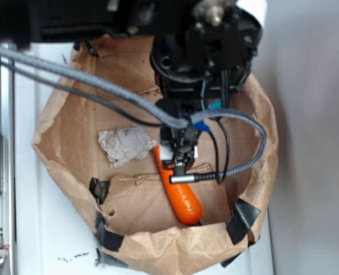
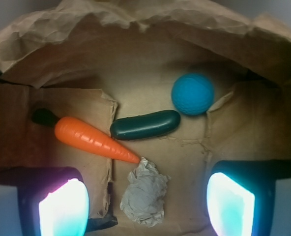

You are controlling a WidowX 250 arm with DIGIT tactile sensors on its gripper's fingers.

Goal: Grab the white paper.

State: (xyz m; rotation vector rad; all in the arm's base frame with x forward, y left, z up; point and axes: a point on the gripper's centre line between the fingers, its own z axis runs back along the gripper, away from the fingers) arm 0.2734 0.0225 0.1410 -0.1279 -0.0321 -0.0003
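Exterior view: the arm reaches down from twelve o'clock into the brown paper bag (image 1: 66, 143), its gripper (image 1: 181, 157) over the orange carrot (image 1: 184, 200). The white paper (image 1: 125, 145) lies at the gripper's nine o'clock, near but apart.

Wrist view: the fingers (image 2: 62, 206) stand spread, holding nothing; the white paper sits between them at six o'clock, touching the carrot's tip. A green cucumber (image 2: 145, 125) and blue ball (image 2: 192, 94) lie beyond.

A brown paper bag (image 2: 150, 29), flattened open with crumpled rolled walls, holds several items on its floor. An orange toy carrot (image 2: 94, 139) lies at a slant, its dark stem end at the left. Just beside its pointed end lies a dark green cucumber (image 2: 145, 124). A blue dimpled ball (image 2: 192, 94) sits near the cucumber's right end. Black tape (image 1: 243, 220) patches the bag's rim.
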